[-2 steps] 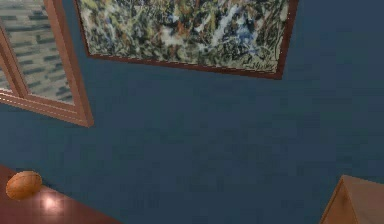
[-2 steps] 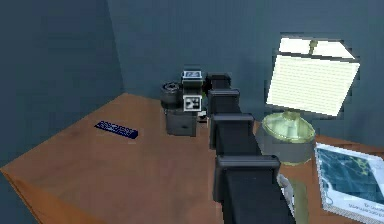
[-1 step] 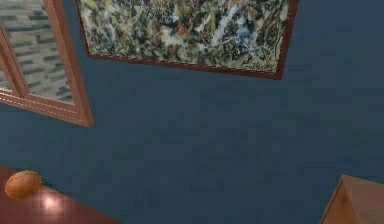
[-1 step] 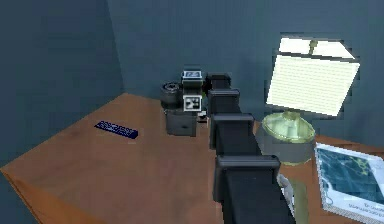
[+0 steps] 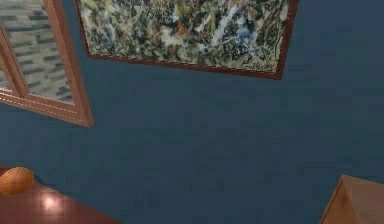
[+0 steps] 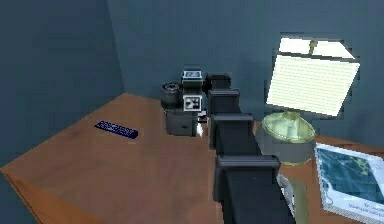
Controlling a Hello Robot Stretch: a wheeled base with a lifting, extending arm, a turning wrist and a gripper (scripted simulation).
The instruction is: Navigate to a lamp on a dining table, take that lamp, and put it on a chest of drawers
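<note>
In the arm side view you find the fingers (image 6: 174,106) a little left of the middle of the frame. They are at the far end of the arm (image 6: 240,150), a dark square bar that rises from the bottom edge. Their dark body stands just left of two white squares (image 6: 192,90) with black marks. I cannot tell the state of the fingers, and I cannot make out their tips well. So I also cannot tell whether they have hold of anything. Under them lies a brown wooden worktop (image 6: 90,160) that runs into a corner of blue walls (image 6: 60,50).

The lamp (image 6: 305,80) stands upright on this worktop in the right part of the frame, to the right of the arm. It has a pale square shade and a round yellow-green foot. The foot is just beside the bar of the arm; whether they touch, I cannot tell.

A flat dark blue thing (image 6: 117,129) lies on the worktop at the left, well apart from the lamp. A magazine (image 6: 350,178) lies at the lower right, just beside the lamp's foot.

In the forward view you see a framed painting (image 5: 185,35) at the top of the frame and a wooden frame (image 5: 70,70) at the upper left. An orange round thing (image 5: 15,180) lies on a red-brown surface (image 5: 60,210) at the lower left.
</note>
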